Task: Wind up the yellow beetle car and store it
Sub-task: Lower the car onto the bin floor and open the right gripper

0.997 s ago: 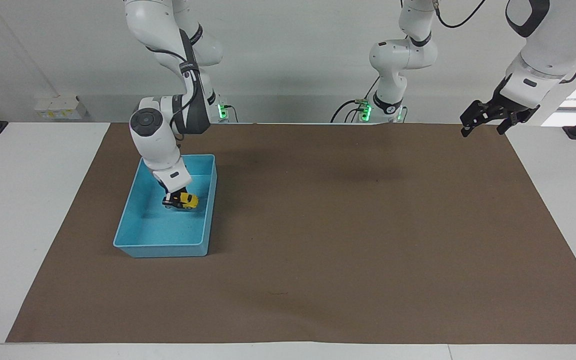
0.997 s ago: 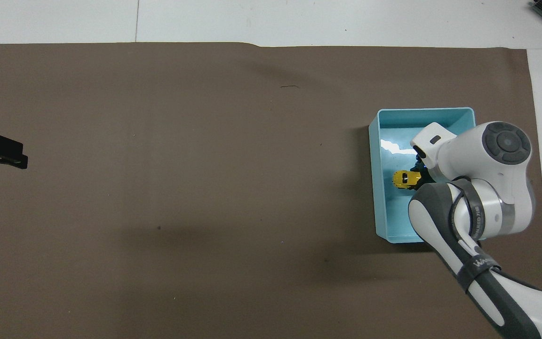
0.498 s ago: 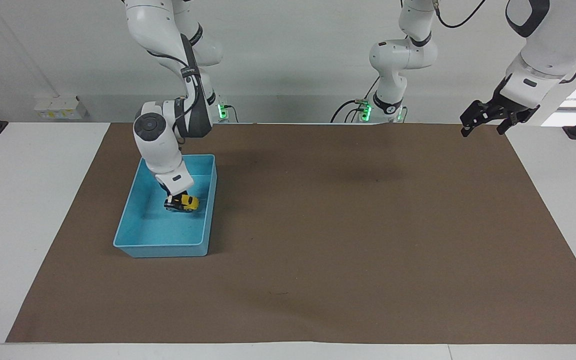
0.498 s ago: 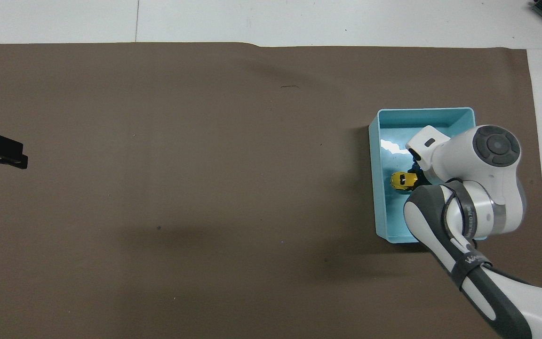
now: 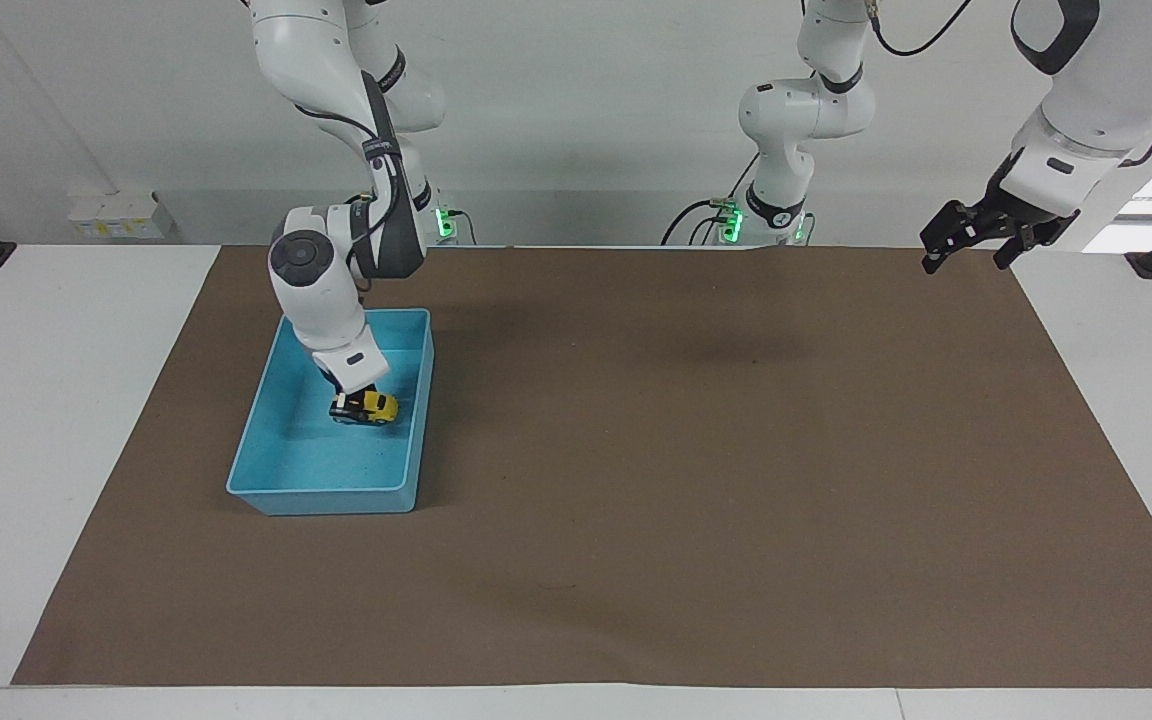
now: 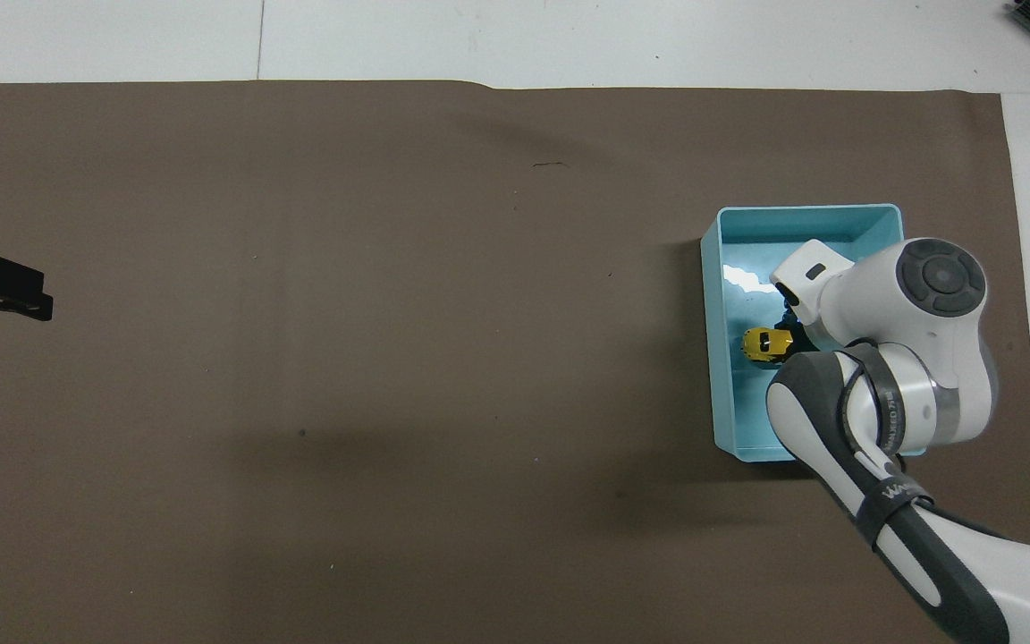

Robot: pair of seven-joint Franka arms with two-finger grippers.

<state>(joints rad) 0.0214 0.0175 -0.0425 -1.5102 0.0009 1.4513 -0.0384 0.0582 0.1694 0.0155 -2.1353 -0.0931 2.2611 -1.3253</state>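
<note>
The right gripper (image 5: 350, 400) is clenched on the yellow beetle car (image 5: 373, 404) inside the light-blue bin (image 5: 321, 495) (light, hard, probably slippery; best pinched across its flanks). The left gripper (image 5: 966, 238) waits, released.

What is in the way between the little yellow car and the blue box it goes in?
Nothing visible. The yellow beetle car is already down inside the light-blue bin, with the right gripper shut on it. The left gripper waits open, over the mat's edge at the left arm's end of the table.
</note>
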